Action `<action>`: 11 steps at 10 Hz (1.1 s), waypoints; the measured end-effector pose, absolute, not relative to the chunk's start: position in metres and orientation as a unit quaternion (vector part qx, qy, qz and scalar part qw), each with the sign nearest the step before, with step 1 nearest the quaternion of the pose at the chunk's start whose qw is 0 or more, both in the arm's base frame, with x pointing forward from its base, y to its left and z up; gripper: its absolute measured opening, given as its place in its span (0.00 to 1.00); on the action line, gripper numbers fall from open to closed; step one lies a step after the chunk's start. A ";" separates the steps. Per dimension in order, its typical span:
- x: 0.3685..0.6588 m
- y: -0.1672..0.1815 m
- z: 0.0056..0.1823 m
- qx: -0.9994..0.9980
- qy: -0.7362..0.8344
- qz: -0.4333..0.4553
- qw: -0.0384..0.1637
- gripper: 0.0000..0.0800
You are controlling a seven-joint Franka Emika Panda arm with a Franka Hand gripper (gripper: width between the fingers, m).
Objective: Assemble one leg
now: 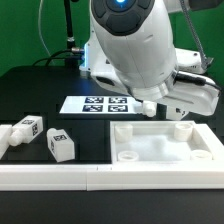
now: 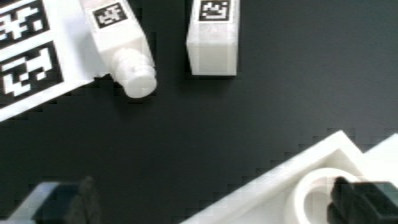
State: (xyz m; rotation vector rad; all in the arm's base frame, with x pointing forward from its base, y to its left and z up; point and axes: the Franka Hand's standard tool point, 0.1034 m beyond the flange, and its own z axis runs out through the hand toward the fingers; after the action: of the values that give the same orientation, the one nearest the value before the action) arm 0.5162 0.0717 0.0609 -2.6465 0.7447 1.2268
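Two legs lie on the black table at the exterior view's left: one [image 1: 25,128] with its round end pointing left, and one [image 1: 60,145] nearer the front. In the wrist view two other legs lie side by side, one [image 2: 125,55] with a round peg end and one [image 2: 214,45] square-ended. My gripper [image 2: 214,200] is open and empty, above the table and apart from the legs. One dark fingertip [image 2: 63,200] is over bare table, the other [image 2: 365,200] over a round socket in the corner of the large white panel [image 2: 302,170]. In the exterior view the arm hides the fingers.
The large white panel [image 1: 165,145] with raised rim lies at the exterior view's right front. The marker board [image 1: 95,103] lies behind it, and shows in the wrist view [image 2: 27,55] beside the legs. A white rail [image 1: 100,176] runs along the table's front edge.
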 end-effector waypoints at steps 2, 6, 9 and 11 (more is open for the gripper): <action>0.499 0.096 0.075 -0.888 0.244 0.385 0.064 0.81; 0.469 0.111 0.075 -0.881 0.252 0.394 0.066 0.81; 0.468 0.110 0.064 -0.875 0.271 0.394 0.076 0.81; 0.453 0.124 0.040 -0.878 0.274 0.387 0.065 0.81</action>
State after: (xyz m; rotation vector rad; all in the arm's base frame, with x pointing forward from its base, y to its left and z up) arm 0.4528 0.1240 0.0397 -2.6500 0.8268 1.1686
